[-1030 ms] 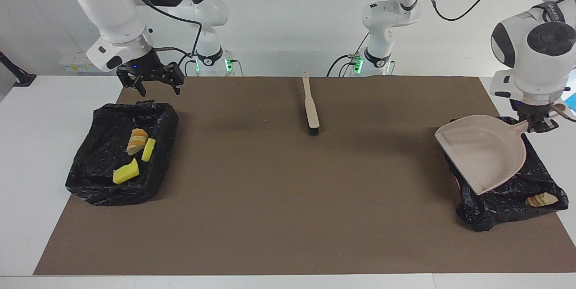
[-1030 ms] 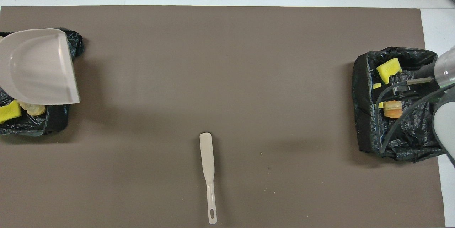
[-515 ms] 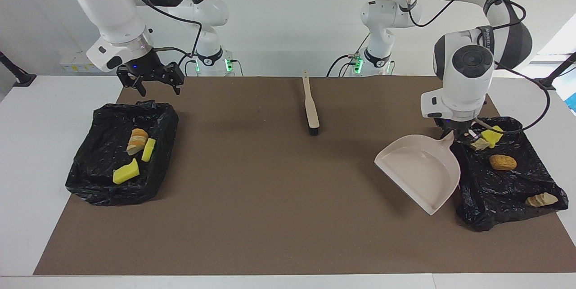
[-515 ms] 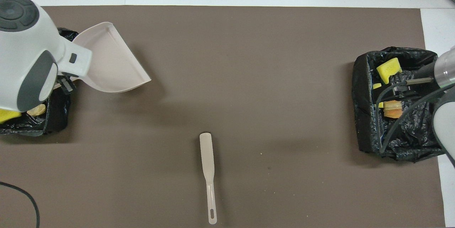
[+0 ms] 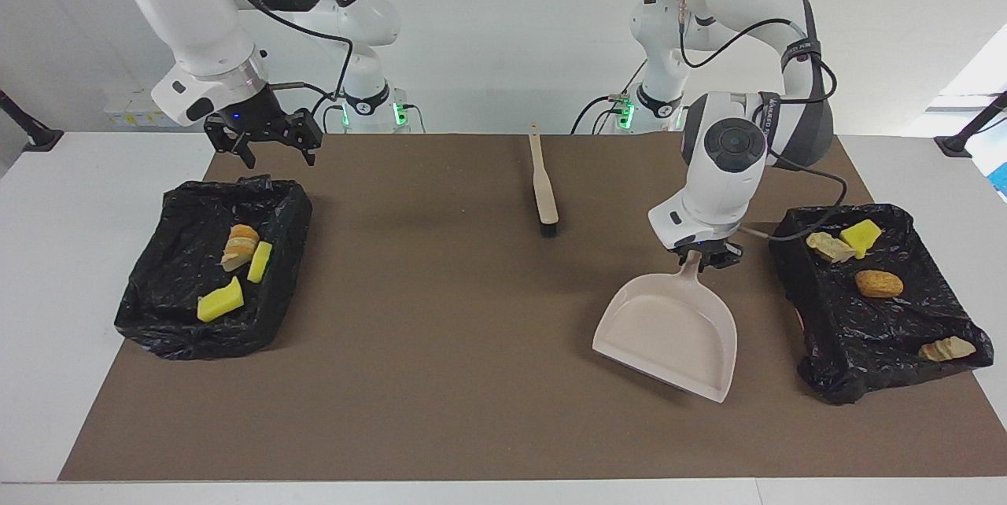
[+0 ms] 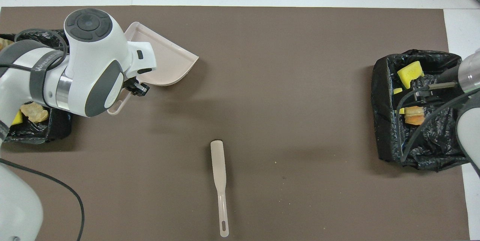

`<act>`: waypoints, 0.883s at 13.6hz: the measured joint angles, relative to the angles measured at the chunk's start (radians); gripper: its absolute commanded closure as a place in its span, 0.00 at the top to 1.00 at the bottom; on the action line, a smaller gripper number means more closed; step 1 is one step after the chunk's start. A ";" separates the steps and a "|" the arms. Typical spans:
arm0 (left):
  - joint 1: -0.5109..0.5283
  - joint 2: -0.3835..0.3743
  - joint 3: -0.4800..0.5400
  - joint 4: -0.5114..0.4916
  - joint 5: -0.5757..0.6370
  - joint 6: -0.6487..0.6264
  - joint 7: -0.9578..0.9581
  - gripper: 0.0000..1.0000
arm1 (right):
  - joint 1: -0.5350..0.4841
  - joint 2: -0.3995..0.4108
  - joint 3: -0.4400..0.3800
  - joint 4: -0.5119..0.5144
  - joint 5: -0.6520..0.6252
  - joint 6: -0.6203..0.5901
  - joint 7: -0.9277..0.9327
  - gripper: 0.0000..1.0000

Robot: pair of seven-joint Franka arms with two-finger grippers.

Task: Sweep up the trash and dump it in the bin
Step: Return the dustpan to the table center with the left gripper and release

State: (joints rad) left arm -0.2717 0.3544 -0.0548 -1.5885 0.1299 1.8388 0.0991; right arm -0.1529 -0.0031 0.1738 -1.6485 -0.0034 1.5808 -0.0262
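On the tabletop [image 5: 31, 253] lies a brown mat [image 5: 440, 348], and over it we see our left arm bent down from its base, wrist pointing almost straight down, its end effector [image 5: 702, 256] clenched on the handle of the beige dustpan [image 5: 669, 332]; the pan's wide lip is tilted toward the mat, just beside the bin at the left arm's end. Our right arm waits, its end effector [image 5: 263, 145] released with fingers apart, hanging above the edge of the other bin. The two bins are lined with black bags: one [image 5: 873, 308] at the left arm's end, one [image 5: 208, 269] at the right arm's end. A beige brush [image 5: 543, 184] lies on the mat between the arms' bases, bristles pointing away from the robots, well apart from both end effectors. The trash sits inside the bins: four pieces [image 5: 879, 283] in the bin by the dustpan, three pieces [image 5: 221, 299] in the other.
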 measured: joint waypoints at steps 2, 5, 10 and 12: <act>-0.033 0.028 0.000 0.058 -0.037 -0.002 -0.127 0.00 | 0.000 0.000 0.000 0.000 0.000 0.000 0.000 1.00; -0.093 0.069 -0.001 0.104 -0.058 0.012 -0.302 0.00 | 0.000 0.000 0.000 0.000 0.000 0.000 0.000 1.00; -0.157 0.137 -0.002 0.186 -0.089 0.028 -0.505 0.00 | 0.000 0.000 0.000 0.000 0.000 0.000 0.000 1.00; -0.187 0.163 -0.002 0.210 -0.108 0.029 -0.553 0.00 | 0.000 0.000 0.000 0.000 0.000 0.000 0.000 1.00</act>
State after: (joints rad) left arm -0.4584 0.5173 -0.0572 -1.3782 0.0219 1.8683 -0.4535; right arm -0.1529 -0.0031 0.1738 -1.6485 -0.0034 1.5808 -0.0262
